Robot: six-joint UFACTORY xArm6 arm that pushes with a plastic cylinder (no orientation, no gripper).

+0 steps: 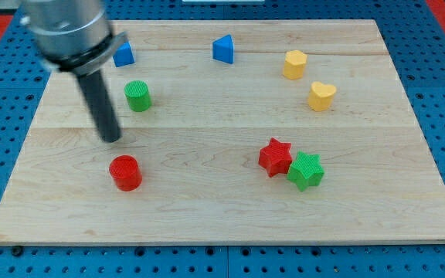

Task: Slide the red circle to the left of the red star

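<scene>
The red circle (125, 172) is a short red cylinder at the board's lower left. The red star (275, 157) lies right of centre, far to the circle's right, touching a green star (306, 171) at its lower right. My tip (112, 138) is the lower end of the dark rod coming down from the view's upper left. It stands just above and slightly left of the red circle, a small gap apart from it.
A green cylinder (137, 96) sits right of the rod. A blue block (123, 54) and a blue triangle (223, 49) lie near the top edge. A yellow hexagon and a yellow heart lie at the upper right. The wooden board (222, 216) ends at a blue pegboard.
</scene>
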